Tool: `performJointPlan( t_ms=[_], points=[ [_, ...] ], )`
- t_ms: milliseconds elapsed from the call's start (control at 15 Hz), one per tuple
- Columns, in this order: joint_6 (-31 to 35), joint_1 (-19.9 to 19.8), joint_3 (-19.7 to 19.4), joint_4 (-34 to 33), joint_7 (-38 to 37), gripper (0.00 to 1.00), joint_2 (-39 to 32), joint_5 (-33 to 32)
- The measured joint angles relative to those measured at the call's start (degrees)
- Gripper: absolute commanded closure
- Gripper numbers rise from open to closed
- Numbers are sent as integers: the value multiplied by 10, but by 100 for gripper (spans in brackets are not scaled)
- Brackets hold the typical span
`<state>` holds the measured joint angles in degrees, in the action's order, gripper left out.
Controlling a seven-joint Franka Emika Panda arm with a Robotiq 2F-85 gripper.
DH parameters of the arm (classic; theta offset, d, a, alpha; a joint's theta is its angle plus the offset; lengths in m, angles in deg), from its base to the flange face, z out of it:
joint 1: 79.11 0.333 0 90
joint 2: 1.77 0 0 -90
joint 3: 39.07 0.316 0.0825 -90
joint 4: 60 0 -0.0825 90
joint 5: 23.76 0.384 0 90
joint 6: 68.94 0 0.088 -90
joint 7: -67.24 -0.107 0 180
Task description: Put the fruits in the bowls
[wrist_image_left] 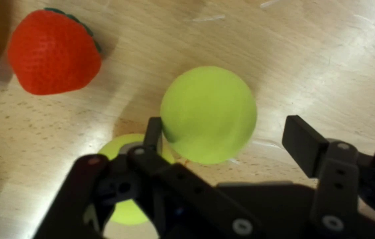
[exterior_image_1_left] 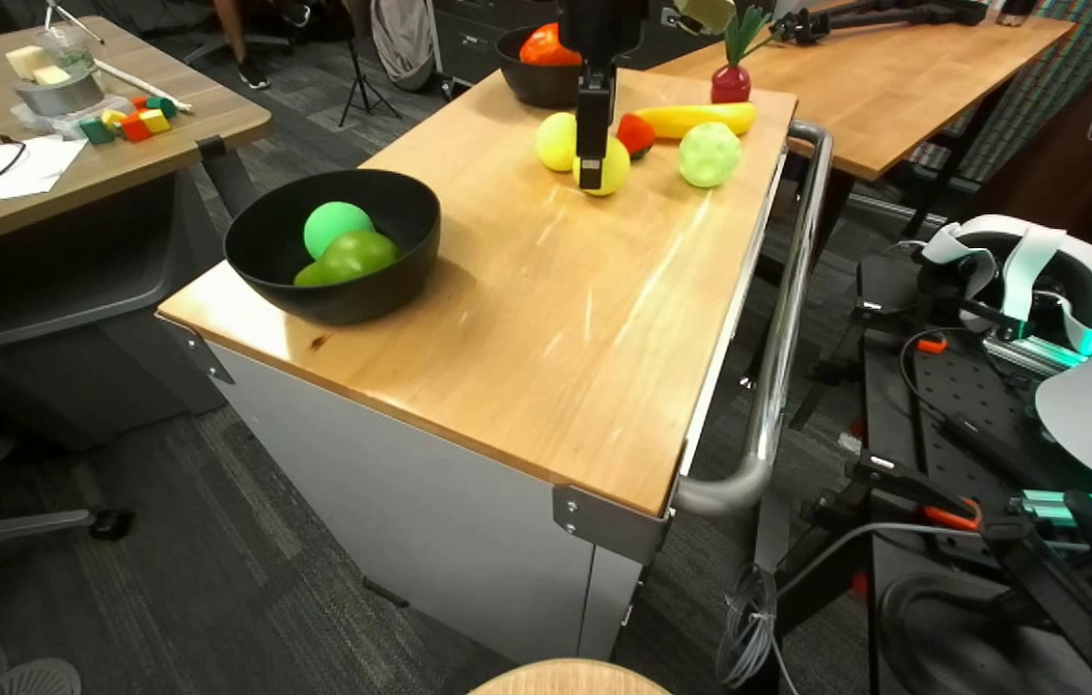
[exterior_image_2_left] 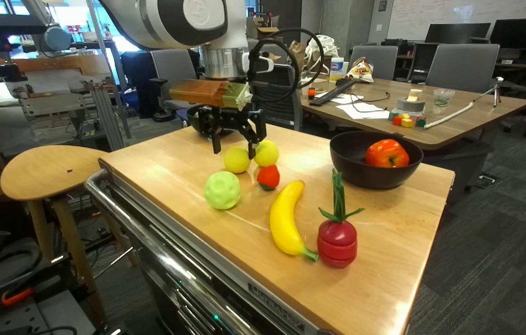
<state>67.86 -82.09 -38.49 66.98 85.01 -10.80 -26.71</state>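
In an exterior view, the hand (exterior_image_2_left: 234, 153), jaws apart, straddles one yellow ball (exterior_image_2_left: 235, 163), presumably to grip it; strawberry (exterior_image_2_left: 269, 176) and banana (exterior_image_2_left: 284, 218) lie on the counter (exterior_image_2_left: 397, 218), awaiting transfer; the orange-red fruit (exterior_image_2_left: 386, 153) rests inside its bowl (exterior_image_2_left: 374, 178), evidently already placed.

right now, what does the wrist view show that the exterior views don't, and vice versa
Only the wrist view: brown flecks in the tabletop near the strawberry.

Only the exterior views: both black bowls, a red-orange fruit in one, the dimpled pale-green ball and the leafy-topped red piece.

Shared: the end effector, two yellow balls, strawberry, tabletop and banana, only partly in the wrist view.
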Motion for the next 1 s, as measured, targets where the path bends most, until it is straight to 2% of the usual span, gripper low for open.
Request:
performJointPlan(
  t_ms=[133,267,533,800,1000],
  points=[
    [0,-2,0,-1,0,57,-10,6],
    [0,-3,-1,-4,0,68,-16,12],
    [-1,-3,5,-11,5,73,-14,34],
    [-6,-3,28,-52,59,73,21,134],
    [-9,-10,13,-115,61,73,46,182]
  ],
)
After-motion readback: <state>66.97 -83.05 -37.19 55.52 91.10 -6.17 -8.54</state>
